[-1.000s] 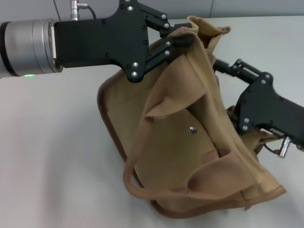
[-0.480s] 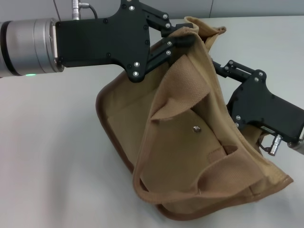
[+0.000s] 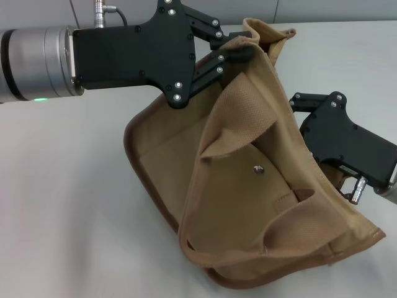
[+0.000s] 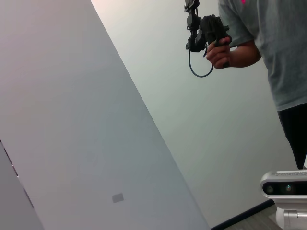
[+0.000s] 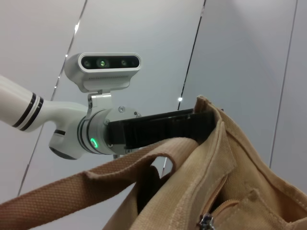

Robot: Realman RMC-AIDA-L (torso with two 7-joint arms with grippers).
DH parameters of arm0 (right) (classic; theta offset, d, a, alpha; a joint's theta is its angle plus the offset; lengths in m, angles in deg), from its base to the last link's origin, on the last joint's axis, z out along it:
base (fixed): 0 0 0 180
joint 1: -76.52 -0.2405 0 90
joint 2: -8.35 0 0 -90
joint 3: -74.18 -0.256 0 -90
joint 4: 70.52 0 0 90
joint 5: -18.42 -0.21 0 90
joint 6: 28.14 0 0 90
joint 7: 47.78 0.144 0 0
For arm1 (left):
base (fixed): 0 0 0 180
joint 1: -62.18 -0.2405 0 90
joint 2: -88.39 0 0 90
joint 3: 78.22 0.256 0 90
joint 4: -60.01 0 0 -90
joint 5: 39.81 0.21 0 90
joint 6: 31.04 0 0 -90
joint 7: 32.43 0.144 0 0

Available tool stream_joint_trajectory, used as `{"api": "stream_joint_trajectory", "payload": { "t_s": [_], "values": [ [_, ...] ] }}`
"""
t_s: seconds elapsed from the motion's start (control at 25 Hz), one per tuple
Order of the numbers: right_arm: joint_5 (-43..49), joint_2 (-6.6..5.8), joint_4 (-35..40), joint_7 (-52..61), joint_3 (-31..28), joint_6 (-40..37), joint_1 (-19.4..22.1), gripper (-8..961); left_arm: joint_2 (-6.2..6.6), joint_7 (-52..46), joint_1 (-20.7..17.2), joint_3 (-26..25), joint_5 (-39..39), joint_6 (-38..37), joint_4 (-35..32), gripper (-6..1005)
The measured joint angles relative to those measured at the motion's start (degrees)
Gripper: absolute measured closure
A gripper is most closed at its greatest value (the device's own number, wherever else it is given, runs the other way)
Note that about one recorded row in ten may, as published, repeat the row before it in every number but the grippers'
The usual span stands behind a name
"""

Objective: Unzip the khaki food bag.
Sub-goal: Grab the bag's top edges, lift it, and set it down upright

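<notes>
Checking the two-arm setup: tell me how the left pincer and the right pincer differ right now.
The left pincer is clamped on the top corner of the khaki food bag; the right pincer has its tip hidden behind the bag's side. The left sits higher, the right lower. Both are black.

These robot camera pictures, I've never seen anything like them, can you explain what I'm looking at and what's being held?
The machine has two arms, each ending in black jaws. The head view looks down from the robot's head at a pale table. There the left gripper is clamped on the top corner of the khaki food bag, holding it tilted up while its bottom rests on the table. The right gripper sits at the bag's far side; its tips are hidden, so I cannot tell whether it grips anything. The right wrist view looks along the bag top and shows a metal zipper pull. The left wrist view points away, at a wall and a person standing nearby.
</notes>
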Motion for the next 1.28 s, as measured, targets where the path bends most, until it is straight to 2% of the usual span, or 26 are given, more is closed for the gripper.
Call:
{"api": "stream_joint_trajectory", "payload": {
  "t_s": [0.12,0.4,0.56,0.72,1.04,1.16,1.28],
  "values": [
    [0.0,-0.01,-0.3,-0.1,0.1,0.1,-0.2,820,0.01,0.0,0.0,0.0,0.0,0.0,0.0,924],
    [0.0,-0.01,-0.4,-1.5,0.4,-0.1,0.2,903,0.0,0.0,0.0,0.0,0.0,0.1,0.1,920],
    [0.4,-0.34,0.3,-1.5,0.6,-0.9,2.2,951,0.0,0.0,0.0,-0.2,0.0,0.1,0.1,917],
    [1.7,-0.51,1.7,-1.5,0.7,-2.3,4.8,935,0.0,0.0,0.0,-0.3,0.0,0.2,0.1,915],
    [6.0,-0.68,3.7,-1.3,0.4,-5.9,12.9,904,-0.07,0.0,0.0,-0.3,0.0,0.9,0.2,910],
    [9.6,-1.31,3.9,-1.4,-0.1,-8.1,17.5,892,-0.09,0.0,0.0,-0.3,0.0,1.0,0.2,908],
    [10.8,-1.83,3.8,-1.3,-0.1,-8.4,19.7,880,-0.08,0.0,0.1,-0.3,0.0,1.1,0.2,906]
  ]
}}
